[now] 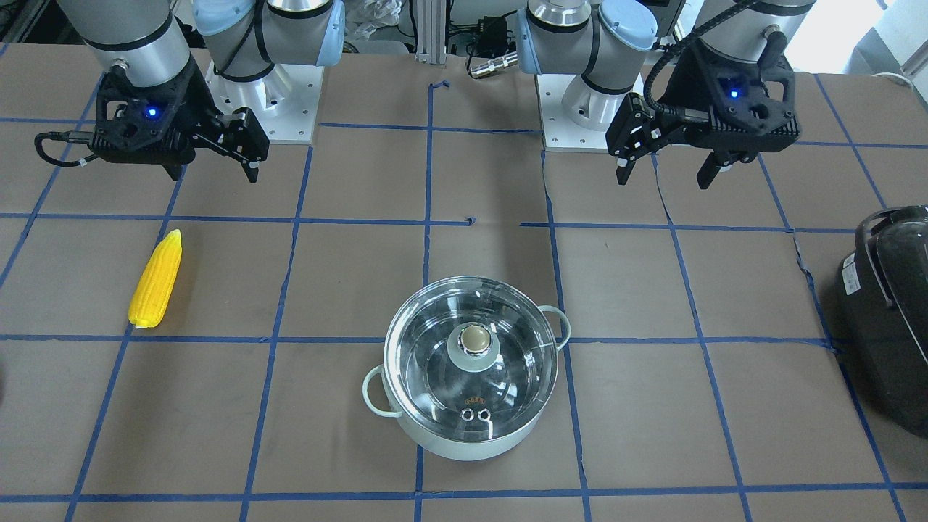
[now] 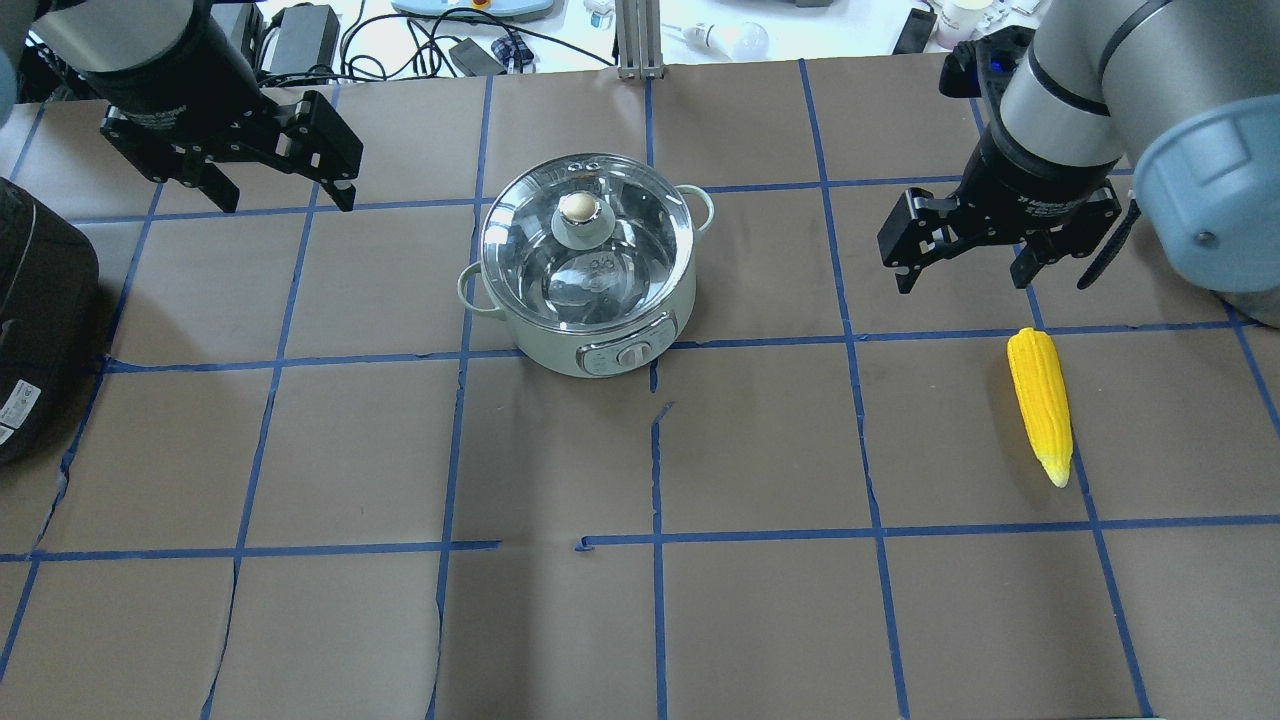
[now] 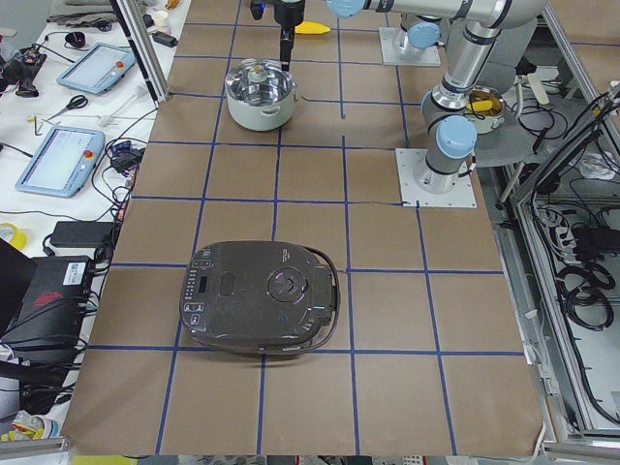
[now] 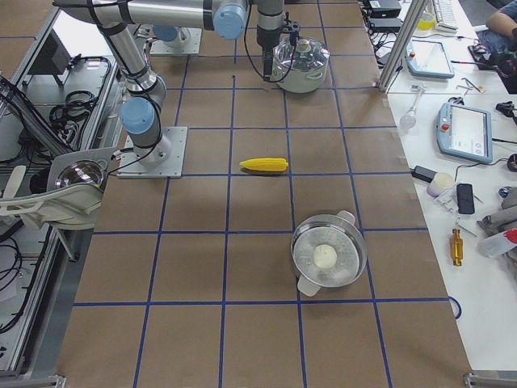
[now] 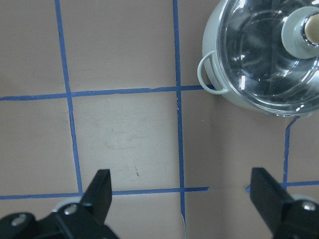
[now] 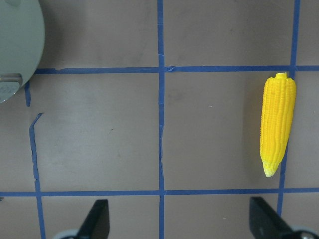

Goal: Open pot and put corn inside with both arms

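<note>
The pale mint-green pot (image 2: 600, 345) stands mid-table with its clear glass lid (image 2: 620, 270) on, beige knob (image 2: 577, 207) on top; it also shows in the front view (image 1: 464, 442). The yellow corn (image 2: 1040, 405) lies flat on the paper to the pot's right, also seen in the front view (image 1: 156, 279) and in the right wrist view (image 6: 276, 124). My left gripper (image 2: 285, 195) hovers open and empty to the left of the pot. My right gripper (image 2: 962, 278) hovers open and empty just behind the corn. The left wrist view shows the pot (image 5: 234, 97) at its top right.
A large black glossy appliance (image 2: 40, 310) sits at the table's left end (image 1: 888, 312). A steel pot (image 4: 327, 255) with a white thing inside stands beyond the corn toward the right end. Blue tape lines grid the brown paper. Cables and tablets lie past the far edge.
</note>
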Controlling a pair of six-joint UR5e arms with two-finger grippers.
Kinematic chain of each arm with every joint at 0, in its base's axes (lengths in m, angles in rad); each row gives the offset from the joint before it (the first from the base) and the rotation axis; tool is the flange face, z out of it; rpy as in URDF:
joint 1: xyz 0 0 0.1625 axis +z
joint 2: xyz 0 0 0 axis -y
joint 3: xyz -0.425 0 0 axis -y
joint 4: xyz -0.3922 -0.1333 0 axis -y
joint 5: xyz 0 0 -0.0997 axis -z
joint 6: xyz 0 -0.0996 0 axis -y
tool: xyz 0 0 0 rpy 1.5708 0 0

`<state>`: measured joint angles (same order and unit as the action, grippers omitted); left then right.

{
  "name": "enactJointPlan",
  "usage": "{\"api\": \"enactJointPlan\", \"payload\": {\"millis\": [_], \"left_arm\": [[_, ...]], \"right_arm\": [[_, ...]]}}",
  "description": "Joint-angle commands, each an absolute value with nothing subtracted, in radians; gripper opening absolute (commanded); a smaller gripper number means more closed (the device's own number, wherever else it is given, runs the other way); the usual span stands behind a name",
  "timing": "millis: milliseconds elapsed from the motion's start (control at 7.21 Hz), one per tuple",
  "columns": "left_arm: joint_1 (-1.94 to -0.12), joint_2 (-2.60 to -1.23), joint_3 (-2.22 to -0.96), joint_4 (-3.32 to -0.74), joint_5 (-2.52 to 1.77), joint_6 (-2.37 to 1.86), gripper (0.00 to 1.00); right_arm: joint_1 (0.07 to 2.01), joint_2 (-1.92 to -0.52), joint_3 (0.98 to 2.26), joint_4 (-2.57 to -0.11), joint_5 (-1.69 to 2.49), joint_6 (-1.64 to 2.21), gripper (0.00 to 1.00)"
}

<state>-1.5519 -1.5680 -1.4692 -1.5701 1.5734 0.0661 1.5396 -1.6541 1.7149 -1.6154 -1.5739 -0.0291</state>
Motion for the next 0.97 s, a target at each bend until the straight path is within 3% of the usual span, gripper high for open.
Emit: {"api": "enactJointPlan", "payload": {"millis": [0, 832], "left_arm": [[-1.635, -1.667, -1.419, -1.47, 1.571, -0.054, 1.0], [-1.859, -1.974, -1.41, -1.172, 1.563, -0.343, 1.0]], "right_arm": [[1.539, -1.655, 1.713, -1.615, -1.574, -0.029, 1.0], [1.525, -1.64, 1.715, -1.631, -1.662, -0.029, 1.0]]}}
